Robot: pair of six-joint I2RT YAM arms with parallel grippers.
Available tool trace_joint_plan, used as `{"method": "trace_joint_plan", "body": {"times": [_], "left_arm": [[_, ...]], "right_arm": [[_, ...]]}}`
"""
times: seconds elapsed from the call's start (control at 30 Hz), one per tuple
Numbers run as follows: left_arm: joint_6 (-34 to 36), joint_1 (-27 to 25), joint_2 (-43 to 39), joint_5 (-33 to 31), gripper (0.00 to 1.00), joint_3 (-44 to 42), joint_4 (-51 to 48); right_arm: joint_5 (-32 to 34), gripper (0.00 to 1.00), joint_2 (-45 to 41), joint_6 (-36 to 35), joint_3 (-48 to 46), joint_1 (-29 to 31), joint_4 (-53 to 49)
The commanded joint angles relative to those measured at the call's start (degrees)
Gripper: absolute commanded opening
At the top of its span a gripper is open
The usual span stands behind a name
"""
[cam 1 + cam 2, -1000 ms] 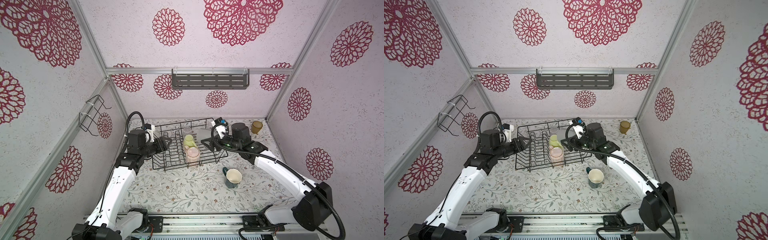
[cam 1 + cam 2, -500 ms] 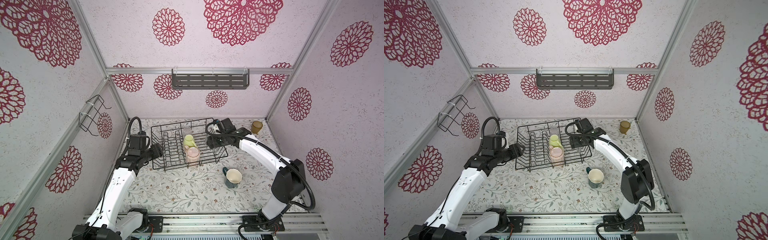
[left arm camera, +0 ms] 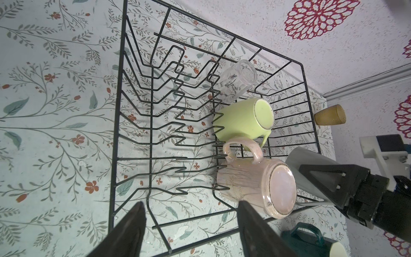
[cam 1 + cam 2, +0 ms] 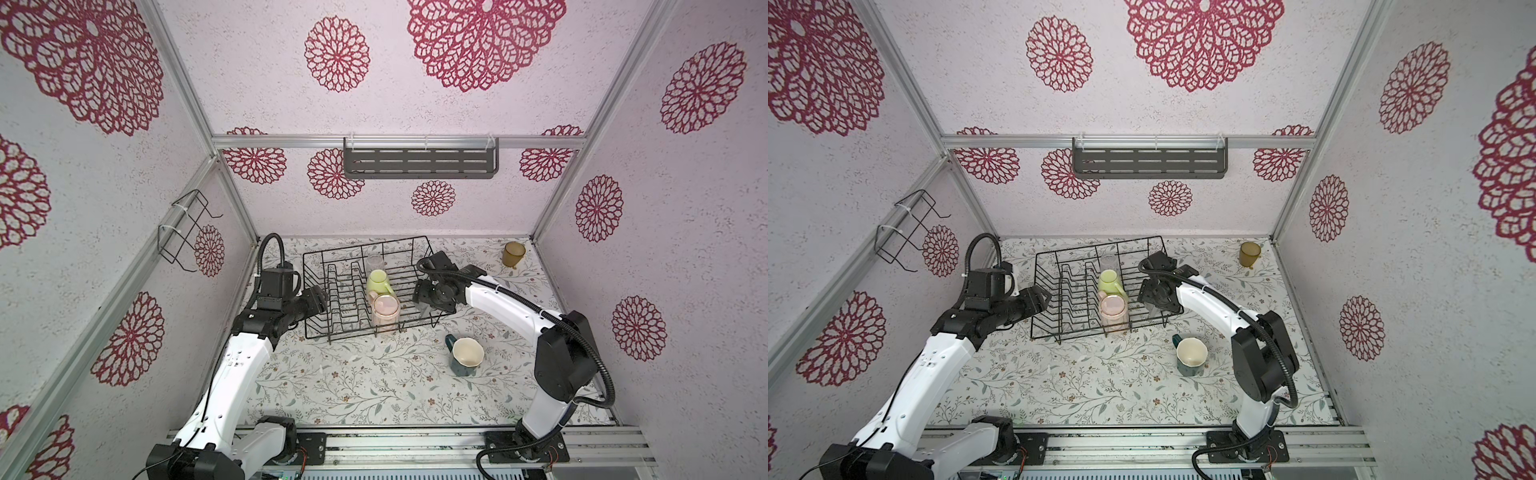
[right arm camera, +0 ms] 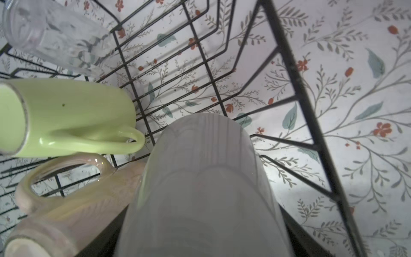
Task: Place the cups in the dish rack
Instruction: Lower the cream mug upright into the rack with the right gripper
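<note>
gripping the grey mug (image 5: 200, 189) in the dish rack (image 4: 345, 291), right tool (image 4: 427, 306) pinching it, left tool (image 3: 191, 207) spread and empty

Black rack (image 4: 328, 291); lime mug (image 4: 378, 280), pink mug (image 4: 384, 309), grey mug (image 5: 200, 178), teal mug (image 4: 457, 368), amber tumbler (image 4: 513, 253); floral tablecloth (image 4: 353, 382); crimson-flowered walls (image 4: 415, 104).

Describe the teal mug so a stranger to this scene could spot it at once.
Find the black wire dish rack toward the back of the floral table. Just off its near right corner, outside the wires, stands the teal mug. Unlike the yellow-green mug and pink cup inverted in the rack, it is upright, showing a cream inside.
</note>
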Motion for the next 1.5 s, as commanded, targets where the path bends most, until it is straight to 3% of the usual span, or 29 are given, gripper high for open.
{"method": "trace_joint_plan", "body": {"times": [0.0,0.17,0.43,0.67,0.8,1.03,1.17,1.47], "left_arm": [[-0.30,0.32,0.46,0.28,0.69,-0.51,2.14],[-2.03,0.33,0.51,0.66,0.68,-1.41,2.92],[-4.35,0.28,0.11,0.44,0.68,-5.13,8.84],[-3.90,0.24,-0.93,-2.87,0.68,-6.89,11.28],[-2.55,0.32,-0.88,-5.12,0.68,-6.88,12.01],[-1.03,0.33,0.43,-5.55,0.68,-6.24,11.54],[-1.00,0.28,0.63,-6.02,0.69,-7.43,11.68],[-0.03,0.32,2.09,-5.69,0.69,-7.05,10.87]], "right_arm": [[2.92,0.51,0.80,9.26,3.16,1.15,-1.72],[6.04,0.52,2.08,14.49,3.50,3.56,-1.66],[11.85,0.54,5.21,23.09,7.22,4.21,-11.20],[8.42,0.54,14.47,25.39,19.03,4.11,-25.46],[7.68,0.54,17.12,25.95,22.59,4.11,-27.33],[6.42,0.63,19.83,25.19,26.19,4.00,-27.63],[7.78,0.73,21.71,24.07,30.19,3.97,-30.49],[6.99,0.84,21.20,23.24,28.41,3.78,-29.68]]}}
